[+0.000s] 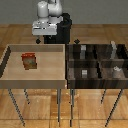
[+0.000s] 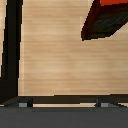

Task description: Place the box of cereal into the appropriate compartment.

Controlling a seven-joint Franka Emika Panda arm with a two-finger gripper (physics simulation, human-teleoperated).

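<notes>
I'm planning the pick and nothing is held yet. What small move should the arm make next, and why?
Probably shift the gripper over the box of cereal and lower it. The box stands alone in the light tray, apart from the arm at the tray's far edge, and the wrist view shows only a corner of it. The gripper is open.

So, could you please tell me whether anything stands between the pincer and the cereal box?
Nothing visible does: the cereal box stands alone in the light tray, and the arm is behind it.
</notes>
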